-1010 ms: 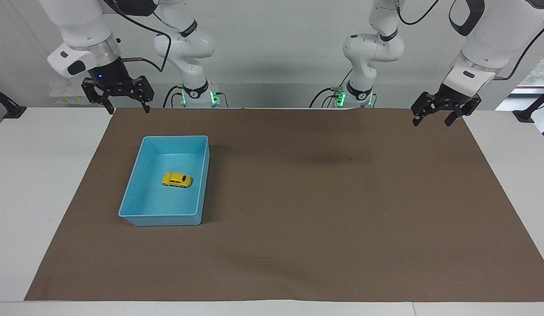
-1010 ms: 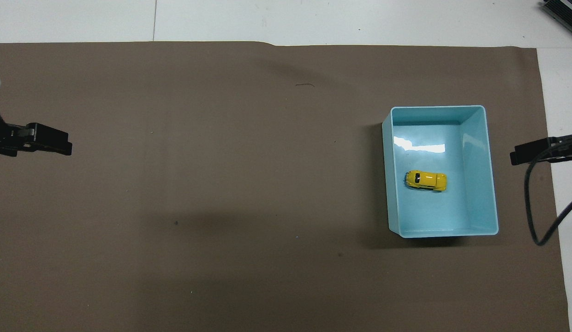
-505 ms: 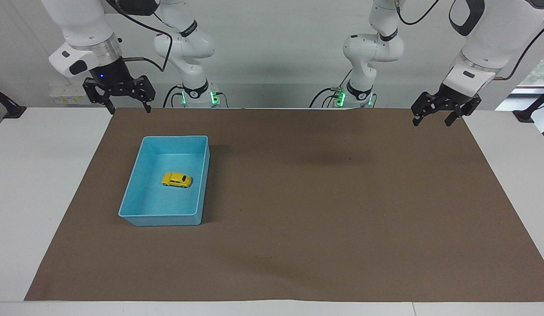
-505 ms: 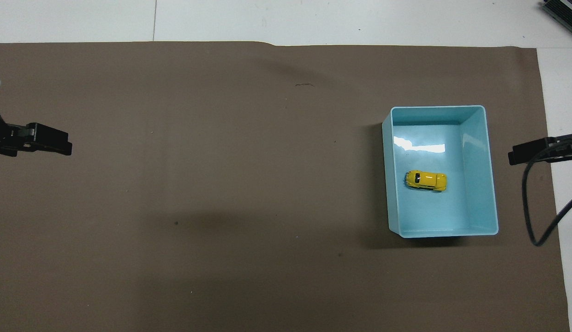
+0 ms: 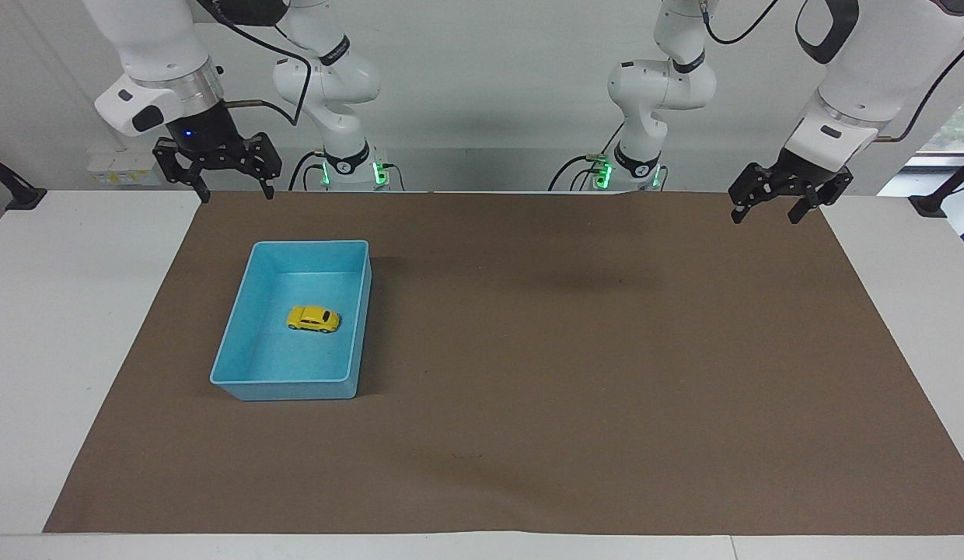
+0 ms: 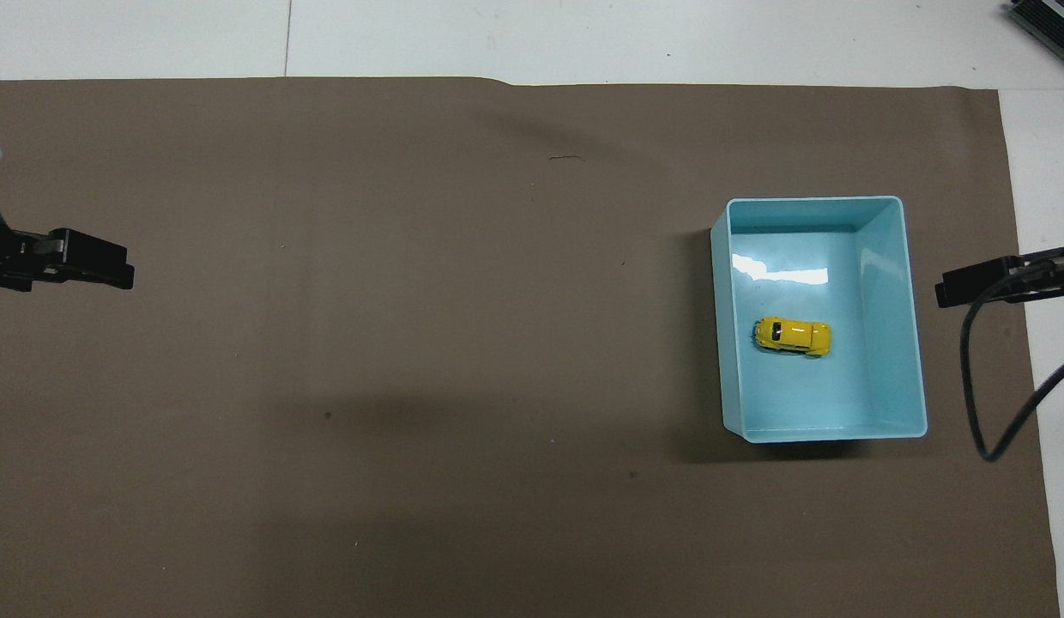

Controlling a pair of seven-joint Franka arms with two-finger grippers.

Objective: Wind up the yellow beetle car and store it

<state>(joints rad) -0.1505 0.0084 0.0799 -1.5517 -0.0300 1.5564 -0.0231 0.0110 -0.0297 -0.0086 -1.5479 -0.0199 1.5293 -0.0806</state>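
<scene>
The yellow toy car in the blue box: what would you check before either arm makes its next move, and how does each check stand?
1. Yellow beetle car in plain view, on its wheels: ok.
2. Car lies inside the blue bin, apart from its walls: ok.
3. Nothing else in the bin to get in the way: ok.
4. Right gripper open, holding nothing, raised over the mat's edge beside a long side of the bin: ok.
5. Left gripper open, holding nothing, waiting over its own end of the brown mat: ok.
6. Car already wound up: cannot tell.
</scene>
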